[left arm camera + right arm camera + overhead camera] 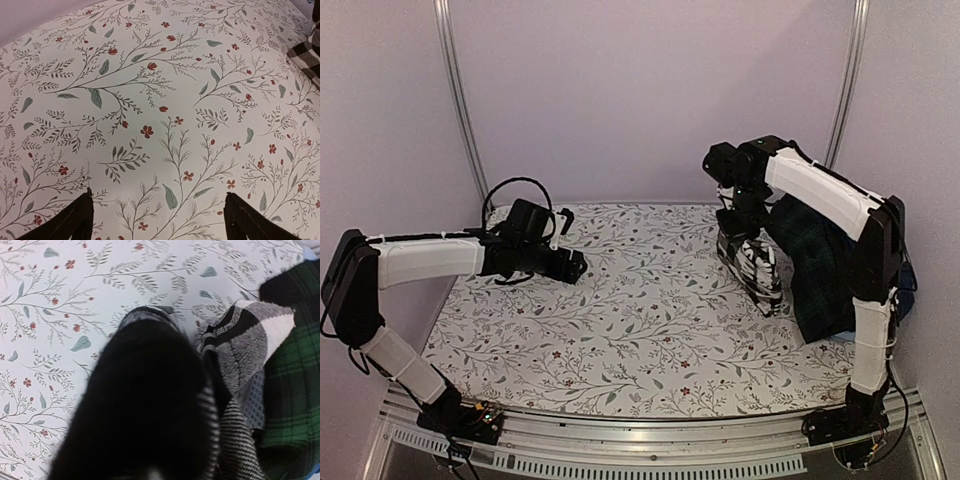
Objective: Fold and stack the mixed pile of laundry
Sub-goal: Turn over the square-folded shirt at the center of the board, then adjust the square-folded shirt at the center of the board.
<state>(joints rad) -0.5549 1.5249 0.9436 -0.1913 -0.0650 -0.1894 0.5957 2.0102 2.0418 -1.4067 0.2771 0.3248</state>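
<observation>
The black-and-white checked shirt point(752, 268) hangs over the right side of the floral-covered bench point(620, 330), pinched in the clamped right pincer point(738, 238), apparently to draw it clear of the dark plaid garment point(820, 270) heaped just beside it, while the left pincer point(158, 195) hovers wide and empty, likely waiting to take a corner.

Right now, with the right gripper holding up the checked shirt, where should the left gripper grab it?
I'd take the lower end of the checked shirt, coming from its left over the bare table covering. The shirt hangs bunched from the shut right gripper, and the plaid garment crowds its right side. The left gripper is already open.
</observation>
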